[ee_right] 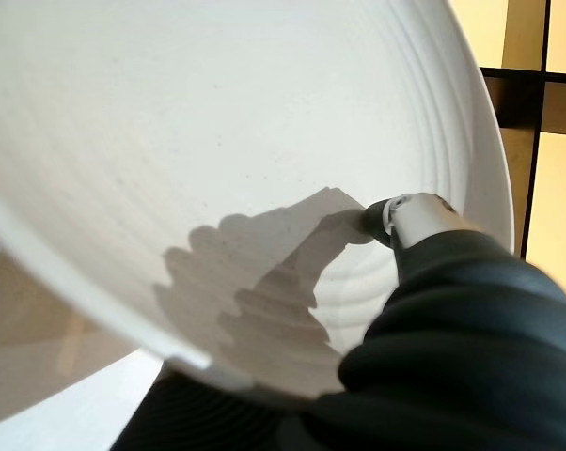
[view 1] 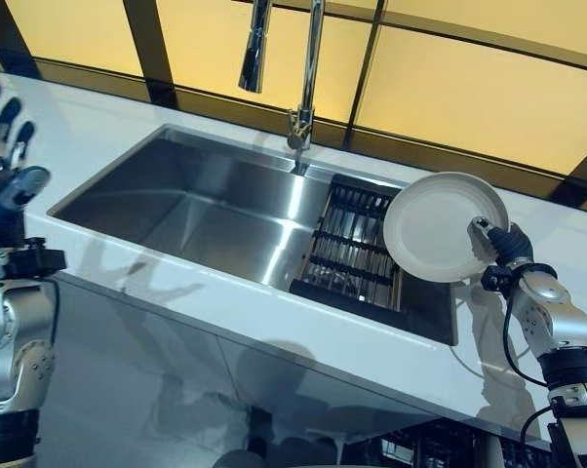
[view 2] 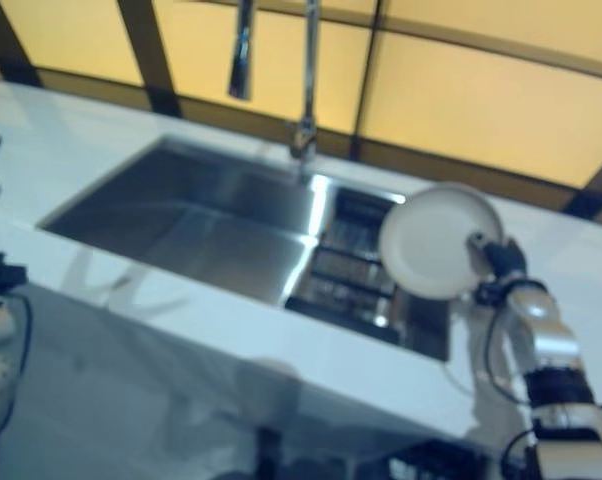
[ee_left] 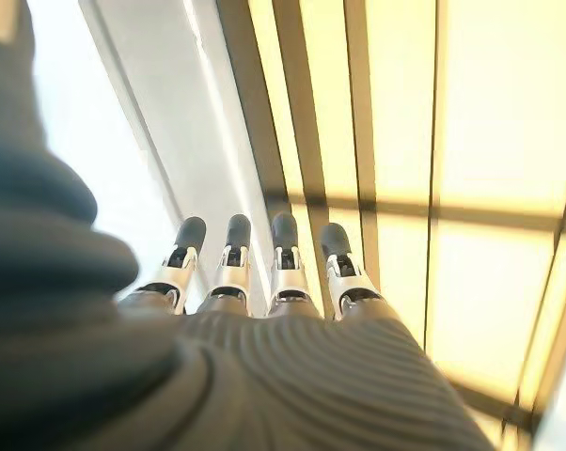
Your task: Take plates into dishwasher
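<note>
Right robot hand [view 1: 496, 244] pinching plate [view 1: 435, 226]

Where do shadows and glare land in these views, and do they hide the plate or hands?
Right wrist view: the right hand throws a stepped shadow across the plate, whose rim shows plainly. Left eye view: a bright glare streak on the sink floor, and faint shadows on the countertop. Left wrist view: glowing yellow panels backlight the left hand, fingers straight.
</note>
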### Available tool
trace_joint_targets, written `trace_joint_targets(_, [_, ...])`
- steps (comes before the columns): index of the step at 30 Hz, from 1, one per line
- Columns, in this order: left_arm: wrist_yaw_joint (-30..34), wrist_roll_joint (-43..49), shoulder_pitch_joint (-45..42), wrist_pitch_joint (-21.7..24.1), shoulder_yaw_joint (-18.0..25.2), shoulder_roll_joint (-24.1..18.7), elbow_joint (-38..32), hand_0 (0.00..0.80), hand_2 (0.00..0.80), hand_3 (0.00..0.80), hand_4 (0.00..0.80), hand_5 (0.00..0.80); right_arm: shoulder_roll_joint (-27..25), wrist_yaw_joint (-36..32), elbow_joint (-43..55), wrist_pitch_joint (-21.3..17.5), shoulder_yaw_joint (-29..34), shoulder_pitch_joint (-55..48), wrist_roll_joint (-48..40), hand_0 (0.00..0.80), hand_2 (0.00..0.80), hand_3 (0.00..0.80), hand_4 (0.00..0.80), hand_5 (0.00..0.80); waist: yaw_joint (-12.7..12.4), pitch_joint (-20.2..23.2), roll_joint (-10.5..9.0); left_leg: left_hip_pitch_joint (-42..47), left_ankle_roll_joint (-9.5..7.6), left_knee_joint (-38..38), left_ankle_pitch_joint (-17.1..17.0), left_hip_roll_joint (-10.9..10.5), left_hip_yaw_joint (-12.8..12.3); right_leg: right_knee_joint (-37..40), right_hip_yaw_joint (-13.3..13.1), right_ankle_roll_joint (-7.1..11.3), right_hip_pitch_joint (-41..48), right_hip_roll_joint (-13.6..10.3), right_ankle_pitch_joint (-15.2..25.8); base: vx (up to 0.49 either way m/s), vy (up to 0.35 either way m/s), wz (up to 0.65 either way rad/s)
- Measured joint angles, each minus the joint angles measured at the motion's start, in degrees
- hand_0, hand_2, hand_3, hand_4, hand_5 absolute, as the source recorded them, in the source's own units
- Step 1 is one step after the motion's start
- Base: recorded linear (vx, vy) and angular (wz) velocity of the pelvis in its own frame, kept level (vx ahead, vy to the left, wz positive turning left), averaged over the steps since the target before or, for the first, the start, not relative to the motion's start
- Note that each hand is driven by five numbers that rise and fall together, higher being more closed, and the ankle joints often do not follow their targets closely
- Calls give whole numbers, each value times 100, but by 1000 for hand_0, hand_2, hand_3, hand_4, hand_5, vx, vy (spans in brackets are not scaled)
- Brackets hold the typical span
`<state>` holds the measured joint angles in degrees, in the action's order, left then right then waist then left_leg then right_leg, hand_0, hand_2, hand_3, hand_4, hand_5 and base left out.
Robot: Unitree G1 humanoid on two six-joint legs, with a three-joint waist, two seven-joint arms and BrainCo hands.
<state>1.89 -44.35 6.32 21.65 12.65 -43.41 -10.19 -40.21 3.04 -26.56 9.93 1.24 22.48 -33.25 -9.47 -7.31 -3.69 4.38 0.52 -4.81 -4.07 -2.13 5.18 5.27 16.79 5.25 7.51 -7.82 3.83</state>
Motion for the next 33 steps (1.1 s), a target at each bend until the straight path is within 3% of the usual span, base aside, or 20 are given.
trace_joint_targets(5, [509, -263, 599, -302, -783, 149, -19, 0, 0, 0, 0, 0, 160, -1, -136, -4, -210, 48, -19, 800, 800, 800, 800, 800, 129, -11, 19, 80, 1, -4, 3, 9, -50, 0, -64, 0, 45, 1, 3, 7, 27, -5])
trace_joint_targets(16, [818, -417, 1479, -955, -1716, 499, -192, 0, 0, 0, 0, 0, 416, -13, -167, -6, -428, 96, -272, 800, 800, 800, 800, 800, 669, -6, 27, 255, -1, -6, 37, 68, -375, -5, -407, -24, 52, 48, 43, 3, 17, -16])
trace_joint_targets(21, [888, -419, 1539, -1491, -2181, 520, -187, 0, 0, 0, 0, 0, 575, -2, -164, -7, -432, 110, -548, 800, 800, 800, 800, 800, 880, 26, 63, 313, 10, -33, 114, 96, -537, -4, -561, -34, 70, 66, 58, -10, 29, -17])
trace_joint_targets(33, [1080, -363, 1670, -2210, -3174, 1039, -7, 0, 0, 0, 0, 0, 593, 47, -71, -86, -652, 105, -694, 800, 800, 800, 800, 800, 1067, 163, 160, 401, -5, -33, 153, 125, -801, -9, -830, -39, 21, 97, 88, -19, 5, -11])
